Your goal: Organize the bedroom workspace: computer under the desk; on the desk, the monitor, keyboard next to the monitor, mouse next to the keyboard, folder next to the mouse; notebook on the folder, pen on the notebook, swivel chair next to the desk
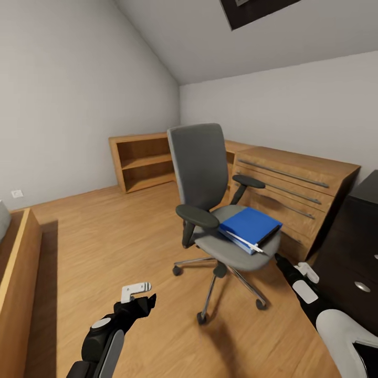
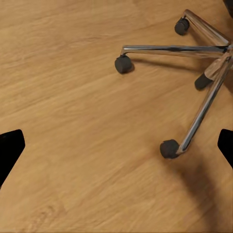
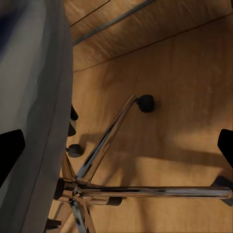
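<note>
Grey upholstered swivel chair (image 1: 210,173) on oak floor, bright blue folder (image 1: 251,227) on its seat, left gripper (image 1: 140,300) and right gripper (image 1: 283,262) both spread wide, empty

We see an oak plank floor (image 1: 105,236) spreading under and ahead of the grippers, grey walls (image 1: 63,94) beyond. Farther ahead stand an open oak shelf (image 1: 142,160) and a low oak cabinet (image 1: 294,184); a dark skylight (image 1: 252,10) sits overhead.

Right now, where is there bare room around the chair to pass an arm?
Open floor lies between the swivel chair and the low shelf. It is crowded where the folder side faces the oak drawers.
</note>
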